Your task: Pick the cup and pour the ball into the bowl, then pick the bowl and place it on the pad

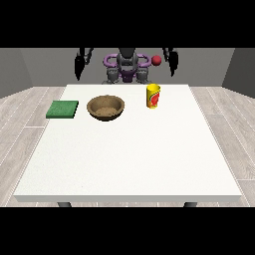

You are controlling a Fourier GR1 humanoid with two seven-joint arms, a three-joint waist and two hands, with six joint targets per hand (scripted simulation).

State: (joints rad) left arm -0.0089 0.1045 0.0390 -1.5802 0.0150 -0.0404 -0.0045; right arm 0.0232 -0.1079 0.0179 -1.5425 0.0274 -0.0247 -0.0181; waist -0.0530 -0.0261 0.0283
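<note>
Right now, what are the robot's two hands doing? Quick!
Hand at the view's left: raised, holding nothing; fingers cannot be told.
Hand at the view's right: raised, holding nothing; fingers cannot be told.

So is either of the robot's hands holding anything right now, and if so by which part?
Nothing is held. Both hands, at the view's left and right, hang above the table's far edge, apart from the yellow cup, brown wooden bowl and green square pad.

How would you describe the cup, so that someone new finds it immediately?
Start at the white table and look along its far edge, nearest the robot. Right of the brown bowl stands the cup, upright. It alone is tall and yellow, with a red mark.
</note>
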